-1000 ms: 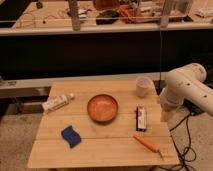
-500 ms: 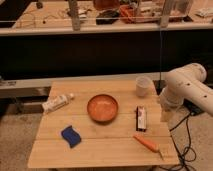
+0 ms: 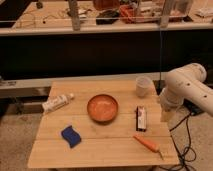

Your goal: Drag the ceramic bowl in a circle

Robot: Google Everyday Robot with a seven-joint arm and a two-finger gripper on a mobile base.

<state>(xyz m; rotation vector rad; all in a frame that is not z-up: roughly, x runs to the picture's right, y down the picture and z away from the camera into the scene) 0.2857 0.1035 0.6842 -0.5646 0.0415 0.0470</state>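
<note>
The ceramic bowl (image 3: 102, 108) is round, shallow and orange-brown. It sits upright near the middle of the wooden table (image 3: 105, 152). My white arm (image 3: 185, 90) stands off the table's right edge. The gripper (image 3: 165, 117) hangs at the arm's lower end, beside the right edge of the table. It is well to the right of the bowl and apart from it, and nothing shows in its grasp.
A small white cup (image 3: 143, 86) stands at the back right. A white bottle (image 3: 57, 102) lies at the left, a blue sponge (image 3: 71, 135) at the front left. A black bar (image 3: 141, 119) and an orange carrot-like item (image 3: 148, 143) lie right of the bowl.
</note>
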